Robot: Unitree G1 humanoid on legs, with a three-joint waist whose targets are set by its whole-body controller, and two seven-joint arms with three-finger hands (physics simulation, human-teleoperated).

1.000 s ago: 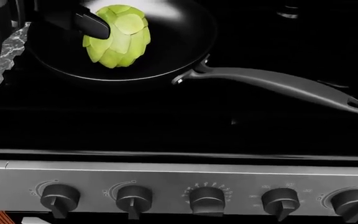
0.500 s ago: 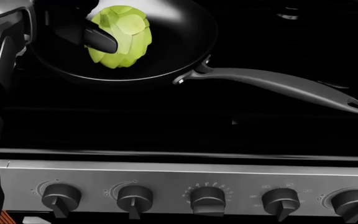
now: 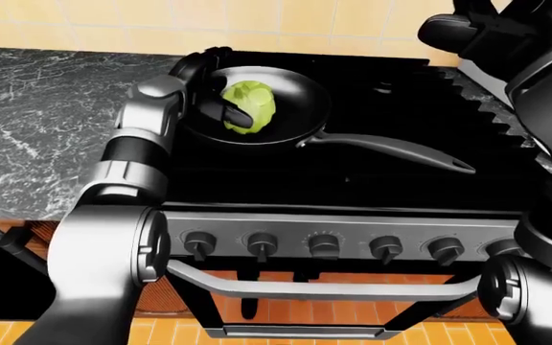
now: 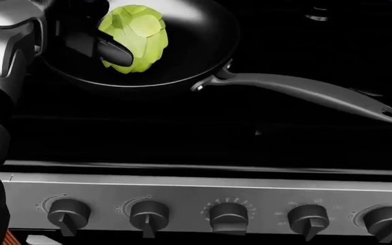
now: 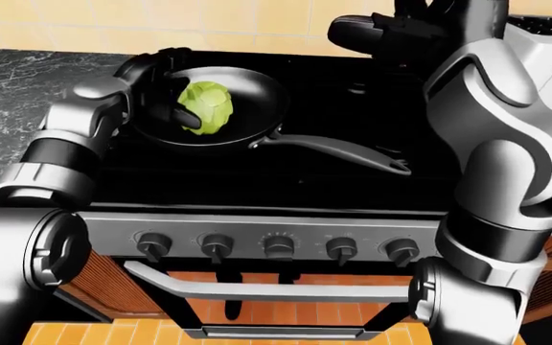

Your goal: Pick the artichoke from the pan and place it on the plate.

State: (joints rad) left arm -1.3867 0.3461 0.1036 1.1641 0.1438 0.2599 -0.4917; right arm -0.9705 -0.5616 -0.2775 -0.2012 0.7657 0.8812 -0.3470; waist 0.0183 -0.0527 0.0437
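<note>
Closest to the robot is the oven door handle [image 3: 324,289], and just above it a row of five stove knobs [image 4: 229,216]. Past the knobs lies the flat black stove top [image 4: 182,138]. On it sits the black frying pan [image 4: 189,56], with its long grey handle [image 4: 305,92] pointing to the right of the head view.

The green artichoke [image 4: 138,38] is in the pan, on its left side. The left hand [image 3: 220,108] comes in from the left and its dark fingers [image 4: 111,53] are still open, moving in round the artichoke. One finger lies across its near side and the others go round the far side, but the hand is not yet clamped on it.

A second ago the artichoke leaned more to the left and lay at about the same height in the pan. Now it looks turned in the head view, and the silver forearm [image 4: 5,46] has pushed further into the picture. I think the hold is not yet tight and the lift has not started.

Further off, the right hand [image 5: 377,32] hangs above the far edge of the stove. I cannot tell if its fingers are apart or together. The marble counter [image 3: 36,122] is on the left. No plate shows in any view, so the robot must find it next.
</note>
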